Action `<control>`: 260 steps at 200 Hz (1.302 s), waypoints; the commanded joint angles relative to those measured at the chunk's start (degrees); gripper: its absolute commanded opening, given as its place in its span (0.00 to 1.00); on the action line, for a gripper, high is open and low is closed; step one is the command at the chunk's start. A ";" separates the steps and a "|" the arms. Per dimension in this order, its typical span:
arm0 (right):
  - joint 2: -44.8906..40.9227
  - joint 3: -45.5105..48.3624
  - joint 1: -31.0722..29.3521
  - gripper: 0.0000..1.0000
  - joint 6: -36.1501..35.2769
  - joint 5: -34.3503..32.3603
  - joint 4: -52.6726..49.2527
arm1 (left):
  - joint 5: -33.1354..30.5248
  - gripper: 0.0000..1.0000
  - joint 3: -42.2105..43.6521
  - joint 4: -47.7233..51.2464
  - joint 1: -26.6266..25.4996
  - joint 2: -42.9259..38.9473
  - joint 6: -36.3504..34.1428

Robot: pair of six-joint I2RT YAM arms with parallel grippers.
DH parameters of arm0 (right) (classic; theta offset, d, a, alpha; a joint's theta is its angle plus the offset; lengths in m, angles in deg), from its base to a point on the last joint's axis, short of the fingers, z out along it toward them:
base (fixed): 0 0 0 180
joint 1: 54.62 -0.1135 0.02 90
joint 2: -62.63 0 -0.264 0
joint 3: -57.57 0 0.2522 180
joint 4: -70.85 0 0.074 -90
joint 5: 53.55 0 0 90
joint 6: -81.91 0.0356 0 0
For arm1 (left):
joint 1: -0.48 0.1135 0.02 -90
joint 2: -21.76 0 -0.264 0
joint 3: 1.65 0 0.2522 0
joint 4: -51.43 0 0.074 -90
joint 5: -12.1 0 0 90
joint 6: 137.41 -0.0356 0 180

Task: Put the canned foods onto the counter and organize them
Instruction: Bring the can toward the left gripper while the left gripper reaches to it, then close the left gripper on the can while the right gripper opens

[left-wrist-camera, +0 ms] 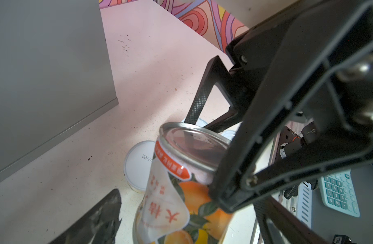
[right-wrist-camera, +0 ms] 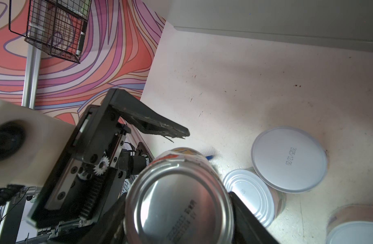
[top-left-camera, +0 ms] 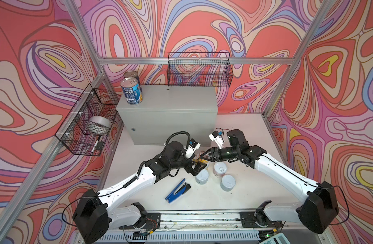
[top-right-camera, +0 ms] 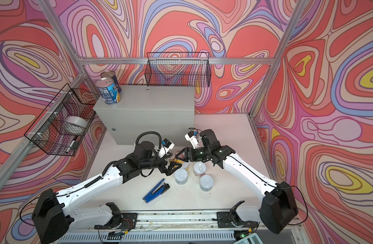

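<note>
We list: right hand (top-left-camera: pixel 204 157) clamped on small yellow-orange cylindrical tin (left-wrist-camera: pixel 194 198), above pale lower surface (top-left-camera: pixel 244 147); left hand (top-left-camera: pixel 198 168) spread wide around it. Two tall blue-labelled silver-topped tins (top-left-camera: pixel 131 90) stand on grey metal box-shaped surface (top-left-camera: pixel 170 99); short white-lidded tins (top-left-camera: pixel 228 182) below.

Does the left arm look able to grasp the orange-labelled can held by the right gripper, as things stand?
Likely yes: the left gripper is open with the orange-labelled can between its fingers. The right gripper is shut on the can nearer one end, leaving the labelled body free.
</note>
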 commanded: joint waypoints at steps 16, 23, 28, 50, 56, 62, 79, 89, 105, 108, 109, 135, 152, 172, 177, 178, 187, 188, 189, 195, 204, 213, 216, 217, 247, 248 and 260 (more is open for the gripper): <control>-0.70 -2.12 0.58 0.60 -0.59 3.33 2.23 | -1.39 1.00 0.75 -2.98 -0.35 1.10 -3.11; -0.62 -2.22 0.66 0.60 -0.59 3.55 2.19 | -1.42 1.00 0.67 -3.38 -0.35 1.46 -3.07; -0.58 -2.21 0.66 0.60 -0.58 3.80 2.18 | -1.44 1.00 0.58 -3.58 -0.35 1.71 -3.27; -0.17 -2.30 0.66 0.60 -0.50 4.39 2.19 | -0.89 1.00 0.32 -4.78 -0.35 2.70 -3.68; -0.08 -2.27 0.61 0.60 -0.37 4.57 2.32 | -0.69 1.00 0.39 -5.14 -0.35 2.90 -3.65; 0.01 -2.21 0.66 0.60 -0.24 4.76 2.54 | -0.44 1.00 0.42 -5.70 -0.35 3.22 -3.47; 0.18 -2.04 0.68 0.60 0.19 4.97 3.17 | 0.41 1.00 0.31 -6.61 -0.30 4.12 -3.43; 0.28 -1.86 0.74 0.60 0.37 5.04 3.43 | 0.89 1.00 0.22 -6.92 -0.35 4.63 -3.48; 0.65 -1.68 0.74 0.60 0.79 5.45 4.06 | 1.26 0.98 0.13 -7.47 -0.34 5.25 -3.50; 0.77 -1.60 0.75 0.60 0.86 5.53 4.14 | 1.30 0.96 0.13 -7.59 -0.32 5.36 -3.46; 0.79 -1.64 0.75 0.60 0.84 5.56 4.13 | 1.34 0.95 0.13 -7.61 -0.33 5.42 -3.44; 1.48 -1.68 0.75 0.59 1.08 6.02 4.67 | 3.09 0.88 -0.78 -7.15 -0.35 6.79 -3.66; 1.82 -1.77 0.80 0.60 1.26 6.22 5.00 | 3.28 0.85 -1.52 -6.58 -0.35 7.71 -3.72; 2.49 -2.03 0.84 0.59 1.08 5.94 4.61 | 3.30 0.84 -1.21 -7.46 -0.35 7.85 -3.85; 2.61 -2.11 0.82 0.59 1.02 5.89 4.59 | 3.30 0.83 -1.14 -7.67 -0.35 7.76 -3.94; 2.68 -2.12 0.83 0.59 1.01 5.96 4.58 | 3.31 0.83 -1.12 -7.74 -0.35 7.72 -3.94; 2.99 -2.21 0.84 0.59 1.16 6.15 4.57 | 3.69 0.77 -1.01 -8.06 -0.35 7.56 -4.39; 3.04 -2.21 0.84 0.59 1.16 6.18 4.56 | 3.72 0.77 -0.97 -8.02 -0.35 7.58 -4.47; 3.02 -2.21 0.84 0.59 1.12 6.19 4.61 | 3.69 0.77 -0.95 -8.09 -0.35 7.54 -4.56; 3.18 -2.29 0.84 0.59 1.16 6.29 4.59 | 3.68 0.75 -0.89 -8.12 -0.35 7.45 -4.87; 3.49 -2.47 0.84 0.59 1.07 6.29 4.59 | 3.24 0.73 -0.92 -8.16 -0.35 7.32 -5.30; 3.75 -2.64 0.84 0.59 1.08 6.29 4.48 | 2.87 0.72 -0.82 -8.29 -0.35 7.21 -5.59; 3.83 -2.71 0.84 0.59 1.08 6.29 4.48 | 2.68 0.72 -0.82 -8.37 -0.35 7.23 -5.63; 3.81 -2.72 0.84 0.59 1.08 6.29 4.48 | 2.69 0.72 -0.83 -8.40 -0.35 7.23 -5.67; 5.01 -3.50 0.91 0.59 0.65 6.11 3.79 | 2.85 0.60 -0.93 -9.20 -0.35 7.42 -6.07; 5.06 -3.56 0.92 0.59 0.64 6.11 3.78 | 2.86 0.60 -0.97 -9.21 -0.35 7.46 -6.06; 5.40 -3.78 0.93 0.59 0.48 6.11 3.61 | 2.58 0.57 -1.10 -9.35 -0.35 7.71 -6.12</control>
